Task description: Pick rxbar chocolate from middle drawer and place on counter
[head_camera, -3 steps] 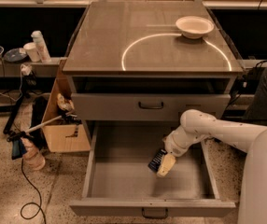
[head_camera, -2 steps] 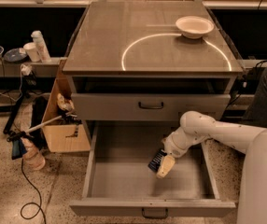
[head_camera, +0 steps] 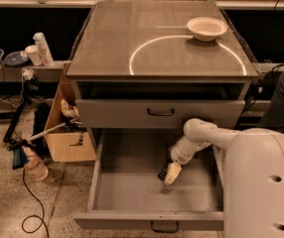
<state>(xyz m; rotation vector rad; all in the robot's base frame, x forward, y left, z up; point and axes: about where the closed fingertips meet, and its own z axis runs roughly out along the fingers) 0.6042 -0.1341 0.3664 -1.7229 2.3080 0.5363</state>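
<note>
Camera view shows you the gripper [head_camera: 168, 173] inside the middle drawer [head_camera: 127, 195], reaching for the rxbar chocolate [head_camera: 162, 172]. On the surface [head_camera: 132, 33], a white bowl [head_camera: 207, 28] sits at two o'clock.

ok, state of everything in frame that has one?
gripper: inside middle drawer, open near rxbar chocolate
middle drawer: pulled open
upper drawer: closed
rxbar chocolate: in middle drawer, not yet on counter
white bowl: upright on counter
</note>
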